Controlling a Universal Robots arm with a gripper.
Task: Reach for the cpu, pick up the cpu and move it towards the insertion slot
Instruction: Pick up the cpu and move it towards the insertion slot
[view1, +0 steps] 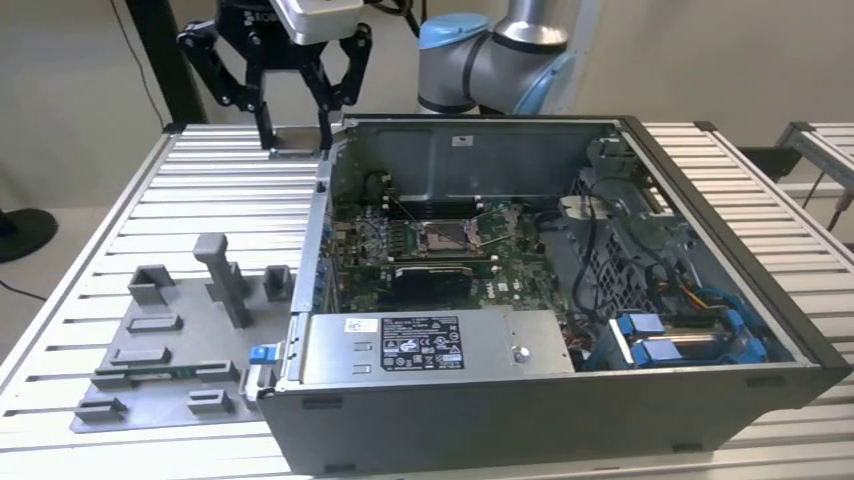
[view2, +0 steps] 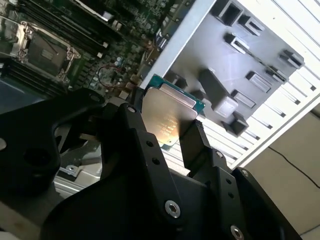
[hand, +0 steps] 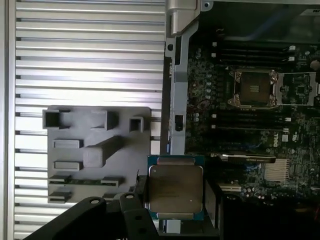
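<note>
My gripper (view1: 295, 140) hangs high over the slatted table, just outside the far corner of the open computer case on the exterior view's left. It is shut on the cpu (hand: 175, 187), a thin square chip with a pale metal face and green rim, pinched by two opposite edges between the black fingers (view2: 192, 142). The cpu (view2: 167, 115) is lifted clear of everything below. The insertion slot (view1: 441, 237), a shiny metal frame with a dark centre, lies on the green board inside the case, and in both wrist views (hand: 252, 89) (view2: 42, 47) it sits away from the chip.
The case wall (view1: 324, 230) stands between the gripper and the board. A grey fixture plate (view1: 174, 340) with upright blocks lies on the slatted table (view1: 214, 190) at the exterior view's left. A silver power supply box (view1: 427, 345) and blue drive brackets (view1: 667, 340) occupy the case's near side.
</note>
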